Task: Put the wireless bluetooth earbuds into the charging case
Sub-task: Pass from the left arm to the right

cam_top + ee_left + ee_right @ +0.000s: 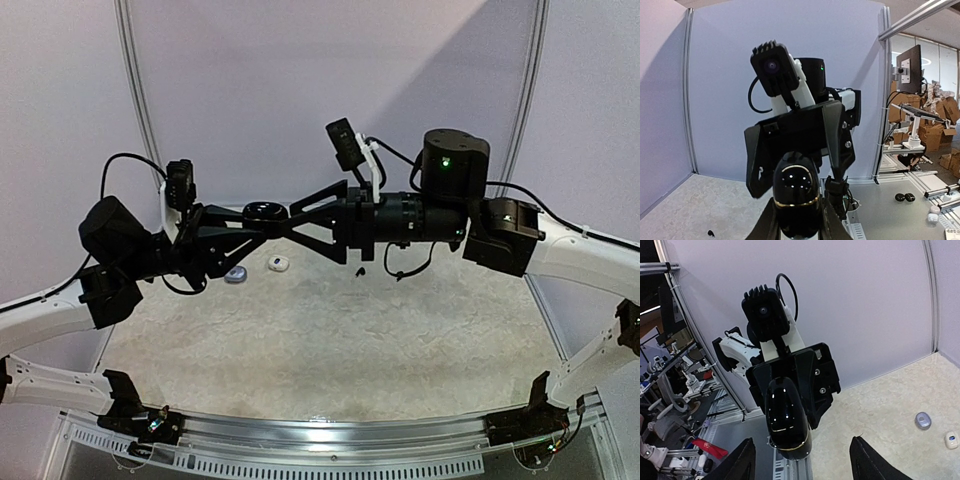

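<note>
My left gripper (265, 221) is raised above the far table and shut on a glossy black, pebble-shaped charging case (264, 210) with a thin gold seam; in the left wrist view the case (795, 192) stands between its fingers (834, 224). My right gripper (305, 221) faces it tip to tip, open and empty. In the right wrist view the case (786, 417) sits beyond the wide-open fingers (740, 462). A tiny black earbud (359, 271) lies on the table; it also shows in the left wrist view (710, 233). I cannot tell whether the case is open.
A small grey oval piece (235, 274) and a small white piece (278, 263) lie on the pale mat (330, 350) below the grippers, also in the right wrist view as grey (923, 420) and white (951, 440). White walls enclose the back and sides.
</note>
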`<action>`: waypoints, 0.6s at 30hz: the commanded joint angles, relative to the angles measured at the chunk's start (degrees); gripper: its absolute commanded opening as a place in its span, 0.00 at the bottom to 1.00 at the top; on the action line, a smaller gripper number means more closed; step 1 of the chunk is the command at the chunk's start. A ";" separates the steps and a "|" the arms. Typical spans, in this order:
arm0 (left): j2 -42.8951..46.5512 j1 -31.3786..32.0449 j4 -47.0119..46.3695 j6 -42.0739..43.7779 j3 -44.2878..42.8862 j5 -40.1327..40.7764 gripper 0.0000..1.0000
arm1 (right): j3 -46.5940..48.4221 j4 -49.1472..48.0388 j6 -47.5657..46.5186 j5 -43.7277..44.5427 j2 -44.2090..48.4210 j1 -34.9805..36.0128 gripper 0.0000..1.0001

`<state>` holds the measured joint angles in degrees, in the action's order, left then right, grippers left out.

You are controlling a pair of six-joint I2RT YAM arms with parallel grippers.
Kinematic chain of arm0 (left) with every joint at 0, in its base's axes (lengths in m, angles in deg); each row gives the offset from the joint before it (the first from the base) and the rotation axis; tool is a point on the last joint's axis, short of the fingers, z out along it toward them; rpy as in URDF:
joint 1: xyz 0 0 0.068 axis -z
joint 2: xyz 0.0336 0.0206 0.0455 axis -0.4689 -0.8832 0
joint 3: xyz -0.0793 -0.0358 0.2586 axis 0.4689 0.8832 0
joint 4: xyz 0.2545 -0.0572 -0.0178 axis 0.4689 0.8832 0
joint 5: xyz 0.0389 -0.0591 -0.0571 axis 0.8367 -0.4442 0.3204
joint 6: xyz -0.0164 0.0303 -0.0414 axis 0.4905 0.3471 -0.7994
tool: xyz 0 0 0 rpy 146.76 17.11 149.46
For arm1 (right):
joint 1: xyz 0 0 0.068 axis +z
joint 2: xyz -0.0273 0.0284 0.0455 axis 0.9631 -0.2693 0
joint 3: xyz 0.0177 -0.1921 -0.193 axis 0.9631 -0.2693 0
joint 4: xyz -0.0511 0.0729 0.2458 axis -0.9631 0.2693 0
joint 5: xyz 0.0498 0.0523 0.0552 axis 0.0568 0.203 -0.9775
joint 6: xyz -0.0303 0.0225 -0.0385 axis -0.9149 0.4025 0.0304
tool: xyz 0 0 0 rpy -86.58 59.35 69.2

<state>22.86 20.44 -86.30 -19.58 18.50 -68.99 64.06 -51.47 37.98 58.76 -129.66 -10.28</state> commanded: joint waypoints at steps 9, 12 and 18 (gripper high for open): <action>0.67 0.99 -2.33 -2.12 0.75 2.52 0.00 | 2.49 -3.92 -0.29 -1.99 -2.44 1.18 0.45; 0.58 1.08 -2.21 -2.94 0.84 2.61 0.00 | 3.36 -3.14 -1.02 -1.85 -3.20 1.12 0.43; 0.43 1.08 -2.60 -3.82 0.73 2.80 0.00 | 5.08 -1.84 -1.40 -2.53 -4.52 1.12 0.26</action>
<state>23.00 20.57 -87.53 -22.53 18.53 -67.17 67.01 -54.12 37.21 57.42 -132.63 -9.41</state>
